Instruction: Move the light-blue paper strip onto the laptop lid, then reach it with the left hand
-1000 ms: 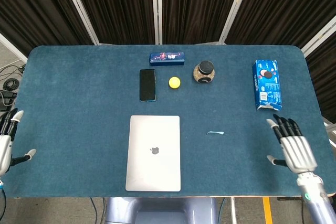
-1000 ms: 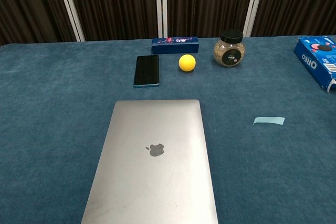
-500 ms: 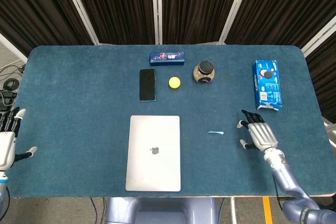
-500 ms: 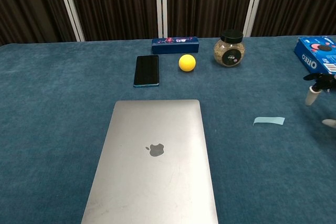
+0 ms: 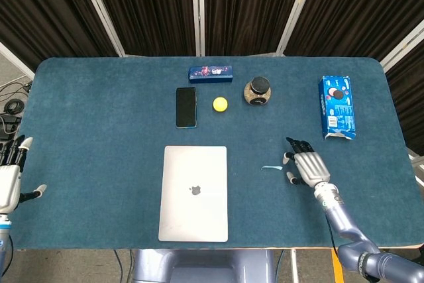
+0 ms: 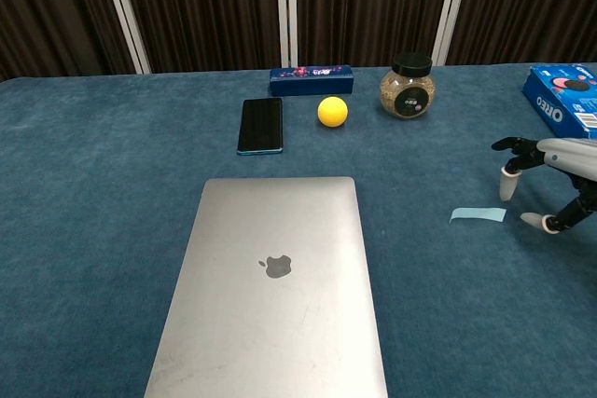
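Note:
A small light-blue paper strip [image 5: 271, 168] [image 6: 478, 215] stands on its long edge on the blue table, to the right of the closed silver laptop [image 5: 193, 193] [image 6: 270, 292]. My right hand [image 5: 306, 166] [image 6: 552, 178] hovers just right of the strip with its fingers spread, holding nothing and a little short of the paper. My left hand [image 5: 8, 178] stays at the table's left edge, open and empty, far from the laptop; the chest view does not show it.
Behind the laptop lie a black phone [image 5: 186, 107], a yellow ball [image 5: 220, 104], a dark blue box [image 5: 211, 73] and a black-lidded jar [image 5: 258, 91]. An Oreo box [image 5: 336, 107] lies at the right, behind my right hand.
My right hand has travelled from the table's front right corner leftward, ending beside the strip. The strip, the laptop and my left hand have kept their places.

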`<act>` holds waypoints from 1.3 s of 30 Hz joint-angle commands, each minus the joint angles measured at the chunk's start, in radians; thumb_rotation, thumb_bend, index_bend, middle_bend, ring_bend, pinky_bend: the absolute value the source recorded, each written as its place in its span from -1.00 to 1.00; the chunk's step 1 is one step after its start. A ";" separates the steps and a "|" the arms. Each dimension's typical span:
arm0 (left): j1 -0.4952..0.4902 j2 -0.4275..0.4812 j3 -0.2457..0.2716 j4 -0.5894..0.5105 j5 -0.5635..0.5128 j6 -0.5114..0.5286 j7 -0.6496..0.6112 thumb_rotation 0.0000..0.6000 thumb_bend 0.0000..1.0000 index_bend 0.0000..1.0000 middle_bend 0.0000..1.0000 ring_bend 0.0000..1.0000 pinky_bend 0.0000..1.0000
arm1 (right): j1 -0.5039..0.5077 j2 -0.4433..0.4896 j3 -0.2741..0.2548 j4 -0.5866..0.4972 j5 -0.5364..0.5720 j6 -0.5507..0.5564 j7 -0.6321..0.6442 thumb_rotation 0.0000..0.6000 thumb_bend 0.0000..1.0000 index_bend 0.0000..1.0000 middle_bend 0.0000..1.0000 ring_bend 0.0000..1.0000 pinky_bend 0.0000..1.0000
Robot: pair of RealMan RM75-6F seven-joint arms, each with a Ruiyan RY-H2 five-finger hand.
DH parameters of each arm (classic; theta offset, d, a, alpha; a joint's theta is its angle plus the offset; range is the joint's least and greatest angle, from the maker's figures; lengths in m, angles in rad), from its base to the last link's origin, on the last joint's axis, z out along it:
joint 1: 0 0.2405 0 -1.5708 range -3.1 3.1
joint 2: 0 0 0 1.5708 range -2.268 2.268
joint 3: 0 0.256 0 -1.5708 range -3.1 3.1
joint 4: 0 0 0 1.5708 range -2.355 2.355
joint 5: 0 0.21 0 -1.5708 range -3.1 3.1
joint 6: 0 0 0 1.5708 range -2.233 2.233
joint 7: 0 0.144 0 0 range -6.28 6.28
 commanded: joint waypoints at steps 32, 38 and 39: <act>-0.003 0.000 0.003 0.002 -0.004 0.000 -0.005 1.00 -1.00 -1.00 -1.00 -1.00 -1.00 | 0.054 -0.099 -0.014 0.121 0.002 -0.019 0.022 1.00 -0.25 0.28 -1.00 -1.00 -1.00; -0.004 0.001 0.003 0.002 -0.006 -0.001 -0.007 1.00 -1.00 -1.00 -1.00 -1.00 -1.00 | 0.057 -0.097 -0.010 0.109 -0.017 0.007 0.045 1.00 -0.14 0.32 -1.00 -1.00 -1.00; -0.004 0.001 0.003 0.001 -0.006 -0.001 -0.008 1.00 -1.00 -1.00 -1.00 -1.00 -1.00 | 0.057 -0.093 -0.009 0.102 -0.020 0.010 0.051 1.00 -0.12 0.32 -1.00 -1.00 -1.00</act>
